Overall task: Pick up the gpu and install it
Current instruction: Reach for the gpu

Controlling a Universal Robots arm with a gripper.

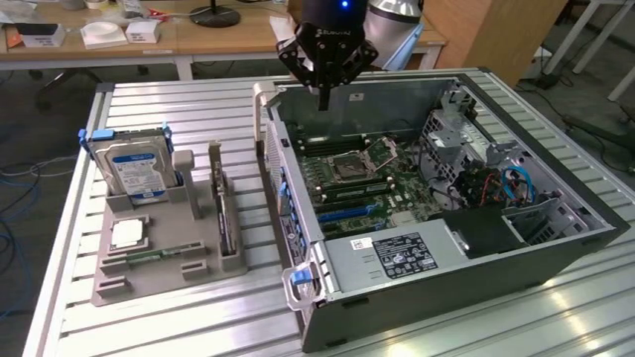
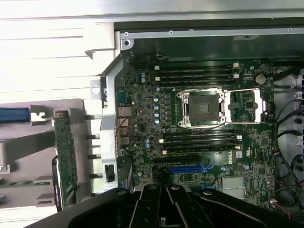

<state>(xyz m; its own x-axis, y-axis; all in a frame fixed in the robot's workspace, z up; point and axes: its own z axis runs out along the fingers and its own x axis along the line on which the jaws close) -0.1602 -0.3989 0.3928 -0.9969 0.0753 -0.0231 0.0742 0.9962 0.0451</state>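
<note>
Your tool (image 1: 323, 100) hung fully closed and empty above the open computer case (image 1: 447, 297). The gpu (image 1: 224, 216) stood on edge in the grey holder (image 1: 149, 279) just beside the case, outside its bracketed wall. You could expect a light, stiff but fragile card, probably best pinched across its bare upper edge near the middle, clear of components.

Black gripper (image 1: 323, 103) with blue light (image 1: 343, 4)

gpu (image 1: 226, 219): edge-on, detail too small | arm (image 1: 332, 13): cut by top edge
</note>
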